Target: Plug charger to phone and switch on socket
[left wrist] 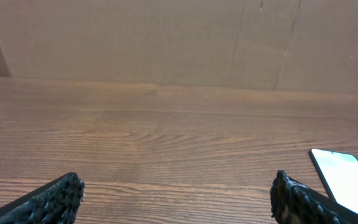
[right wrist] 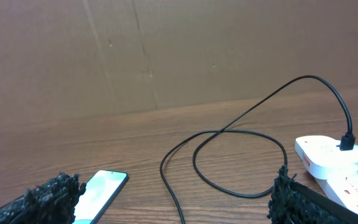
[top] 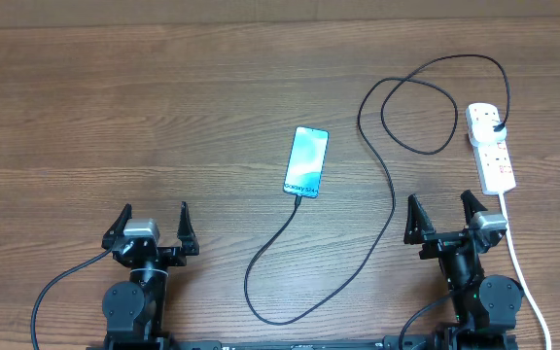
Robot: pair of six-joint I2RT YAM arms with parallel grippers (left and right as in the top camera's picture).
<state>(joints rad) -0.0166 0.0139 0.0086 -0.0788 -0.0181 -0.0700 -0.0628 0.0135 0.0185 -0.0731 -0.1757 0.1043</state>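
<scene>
The move ahead, as far as you can judge it, turns on the white elongated power strip [top: 494,160]. It lies at the right of the overhead frame, directly above your right tool [top: 440,199] and near it. Its long axis runs top to bottom, tilted slightly so the lower end leans right. Your right tool is far nearer to it than your left tool [top: 154,211], which sits well apart at the lower left. Both tools have their fingers spread wide and hold nothing. The black plug [top: 495,127] of the long thin black charger cable [top: 390,194] sits in the strip's upper end. From there the cable loops down and back up to the slim smartphone with the light blue-teal screen [top: 306,160], which lies mid-frame on the wooden table [top: 115,97]. The connector tip [top: 299,197] touches the phone's lower short edge, but you cannot tell whether it is fully seated. The red-marked switches are too small to read. You would probably reach up-frame with the right tool, onto the strip's face.
</scene>
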